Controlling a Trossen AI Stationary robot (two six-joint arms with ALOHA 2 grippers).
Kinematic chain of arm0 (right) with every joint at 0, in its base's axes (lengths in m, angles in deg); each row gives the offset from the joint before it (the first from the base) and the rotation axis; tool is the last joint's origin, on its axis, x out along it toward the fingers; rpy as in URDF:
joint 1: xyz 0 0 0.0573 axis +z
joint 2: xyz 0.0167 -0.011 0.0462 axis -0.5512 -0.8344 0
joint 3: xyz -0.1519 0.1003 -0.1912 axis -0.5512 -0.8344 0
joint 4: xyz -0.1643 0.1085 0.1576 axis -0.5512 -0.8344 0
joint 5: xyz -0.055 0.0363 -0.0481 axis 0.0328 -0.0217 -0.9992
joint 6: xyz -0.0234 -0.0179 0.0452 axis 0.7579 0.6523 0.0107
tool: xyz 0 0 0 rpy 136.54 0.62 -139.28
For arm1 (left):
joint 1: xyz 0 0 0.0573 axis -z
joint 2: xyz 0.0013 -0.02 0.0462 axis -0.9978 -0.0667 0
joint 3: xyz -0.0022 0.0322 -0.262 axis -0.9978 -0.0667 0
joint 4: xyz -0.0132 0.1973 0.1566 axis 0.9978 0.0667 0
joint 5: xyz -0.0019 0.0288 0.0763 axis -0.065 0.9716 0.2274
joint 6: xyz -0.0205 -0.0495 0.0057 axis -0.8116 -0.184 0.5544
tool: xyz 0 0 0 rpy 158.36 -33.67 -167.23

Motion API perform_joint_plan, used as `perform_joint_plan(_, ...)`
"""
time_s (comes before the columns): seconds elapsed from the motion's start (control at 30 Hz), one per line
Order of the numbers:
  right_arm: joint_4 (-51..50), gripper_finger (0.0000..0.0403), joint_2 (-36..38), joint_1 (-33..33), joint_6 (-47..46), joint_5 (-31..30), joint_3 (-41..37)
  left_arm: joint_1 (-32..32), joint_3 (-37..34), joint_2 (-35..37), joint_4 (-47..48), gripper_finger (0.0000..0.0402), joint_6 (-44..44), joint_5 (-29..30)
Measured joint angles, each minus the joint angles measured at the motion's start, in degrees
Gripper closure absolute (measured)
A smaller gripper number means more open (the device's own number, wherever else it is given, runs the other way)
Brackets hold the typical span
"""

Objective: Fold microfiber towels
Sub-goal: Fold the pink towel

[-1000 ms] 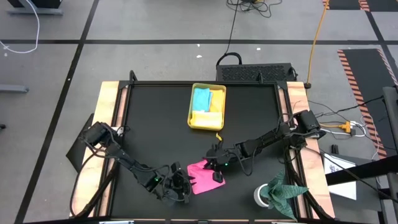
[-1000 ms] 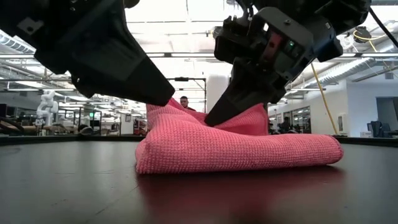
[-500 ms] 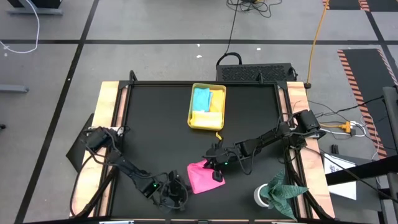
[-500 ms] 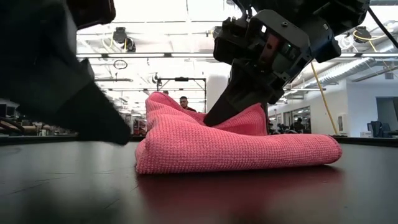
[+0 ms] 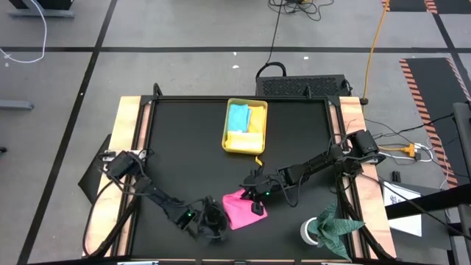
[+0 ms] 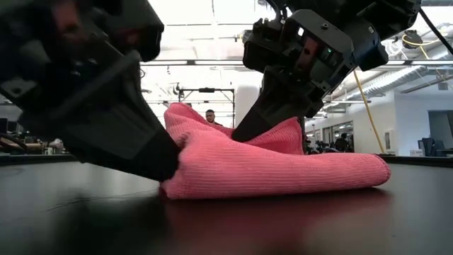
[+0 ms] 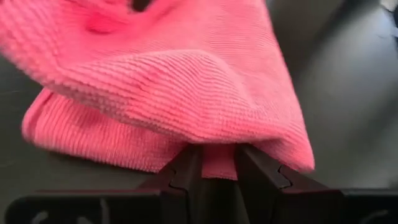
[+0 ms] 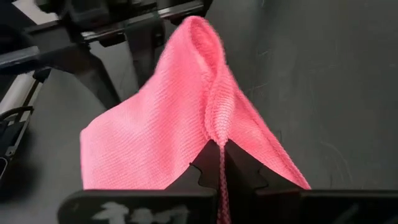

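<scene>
The soft pink microfiber towel (image 5: 239, 207) is lying partly folded on the black table top (image 5: 184, 147), on the near side of the rigid translucent yellow rectangular tray (image 5: 245, 126), well apart from it. The right gripper (image 5: 257, 207) is sitting on the towel's edge that faces away from the left arm, its two dark fingers (image 8: 239, 169) clenched tight on a pinched ridge of the pink fabric and lifting it into a peak. The left gripper (image 5: 213, 221) is pressing in low at the towel's opposite edge, its fingers (image 7: 186, 174) grasping the hem, with a strip of pink cloth showing between them. A light blue microfiber towel (image 5: 238, 116) and a yellow microfiber towel (image 5: 255, 120) are resting inside the tray. A green-leaved potted plant is standing at the table's near right corner, well away from the tray, in a small white round pot (image 5: 309, 232).
</scene>
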Motion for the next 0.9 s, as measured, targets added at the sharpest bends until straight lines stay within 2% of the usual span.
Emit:
perform_joint_plan(0.2,0.0,0.0403,0.0,0.0,0.2,0.1,0.0,2.3,0.0,0.0,-10.0,0.0305,13.1,-0.7)
perform_joint_plan(0.3,0.0,0.0403,0.0,0.0,0.2,0.2,0.0,3.2,0.0,0.0,-10.7,0.0305,16.2,-1.1)
perform_joint_plan(0.43,0.0,0.0403,0.0,0.1,0.2,0.2,0.0,3.0,0.0,0.0,-9.1,0.0305,16.1,0.1)
perform_joint_plan(0.63,0.0,0.0403,1.3,2.2,0.1,1.6,0.0,2.7,0.0,0.0,-3.0,0.0305,7.7,2.2)
perform_joint_plan(0.77,-0.2,0.0403,2.7,4.1,0.2,1.6,0.0,2.7,0.0,0.0,-3.2,0.0305,8.3,1.5)
perform_joint_plan(0.9,0.0,0.0403,4.3,6.4,-0.1,1.6,0.0,2.5,0.0,0.0,-3.5,0.0305,9.4,3.1)
